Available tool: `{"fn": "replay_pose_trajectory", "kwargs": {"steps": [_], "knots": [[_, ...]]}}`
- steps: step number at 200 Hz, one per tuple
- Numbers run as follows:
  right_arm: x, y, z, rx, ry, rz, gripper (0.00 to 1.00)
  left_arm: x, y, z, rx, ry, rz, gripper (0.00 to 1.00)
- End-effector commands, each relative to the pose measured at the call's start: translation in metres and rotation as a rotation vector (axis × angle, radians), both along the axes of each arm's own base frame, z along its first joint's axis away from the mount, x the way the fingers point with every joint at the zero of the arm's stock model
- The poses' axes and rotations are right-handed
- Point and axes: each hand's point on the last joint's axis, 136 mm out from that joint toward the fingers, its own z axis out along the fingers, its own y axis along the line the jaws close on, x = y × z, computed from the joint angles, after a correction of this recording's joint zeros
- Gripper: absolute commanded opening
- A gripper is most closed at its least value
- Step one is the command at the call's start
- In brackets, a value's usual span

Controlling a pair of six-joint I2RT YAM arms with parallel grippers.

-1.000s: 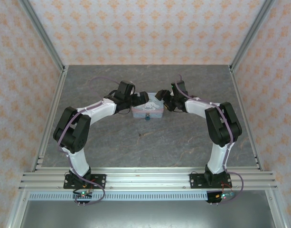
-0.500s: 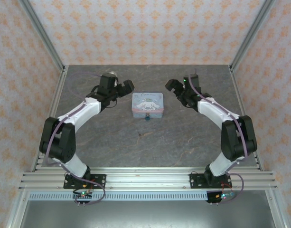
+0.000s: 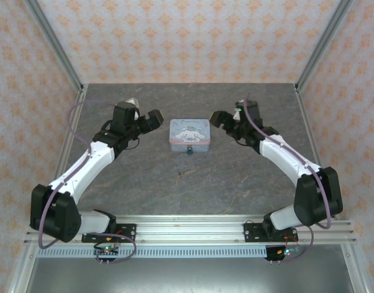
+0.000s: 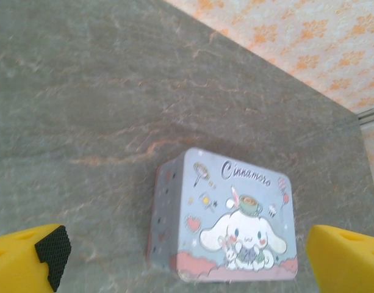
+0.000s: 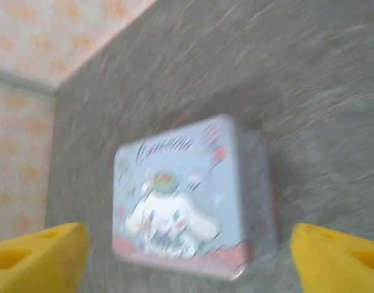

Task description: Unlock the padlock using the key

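The tiny teal padlock (image 3: 190,151) hangs at the near front edge of the pale-blue cartoon tin box (image 3: 189,132) in the middle of the table. My left gripper (image 3: 151,119) hovers to the left of the box, open and empty, with yellow fingers (image 4: 28,259) spread wide either side of the tin box (image 4: 229,220). My right gripper (image 3: 218,118) hovers to the right of it, also open and empty; its view is blurred, with the tin box (image 5: 187,195) between the fingers (image 5: 339,256). A small dark speck (image 3: 180,173), too small to identify, lies nearer than the padlock.
The grey stone-patterned table (image 3: 132,183) is bounded by aluminium frame posts (image 3: 55,52) and patterned walls. A metal rail (image 3: 187,229) runs along the near edge by the arm bases.
Both grippers were against the sides of the tin box a second ago. They have since drawn away outward, left arm to the left and right arm to the right. The box has not moved.
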Motion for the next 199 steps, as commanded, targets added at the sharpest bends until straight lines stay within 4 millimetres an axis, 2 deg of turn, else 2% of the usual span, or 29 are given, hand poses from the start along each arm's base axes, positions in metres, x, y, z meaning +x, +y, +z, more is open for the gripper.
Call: {"fn": "replay_pose_trajectory", "kwargs": {"steps": [1, 30, 64, 91, 134, 199], "knots": [[-0.044, 0.028, -0.031, -0.178, 0.074, 0.209, 0.78, -0.027, 0.017, -0.016, 0.027, 0.083, 0.066, 1.0], [-0.088, 0.073, -0.07, -0.376, 0.098, 0.431, 0.73, -0.038, 0.039, -0.024, 0.035, 0.146, 0.132, 1.0], [-0.113, 0.106, -0.102, -0.603, 0.1, 0.663, 0.64, -0.034, 0.057, -0.027, 0.019, 0.179, 0.165, 1.0], [-0.119, 0.12, -0.12, -0.697, 0.107, 0.777, 0.59, -0.028, 0.07, -0.026, -0.005, 0.184, 0.196, 1.0], [-0.122, 0.132, -0.133, -0.699, 0.127, 0.875, 0.55, -0.024, 0.085, -0.029, -0.04, 0.196, 0.217, 1.0], [-0.123, 0.14, -0.143, -0.728, 0.154, 0.933, 0.53, -0.023, 0.088, -0.032, -0.063, 0.205, 0.218, 1.0]]}}
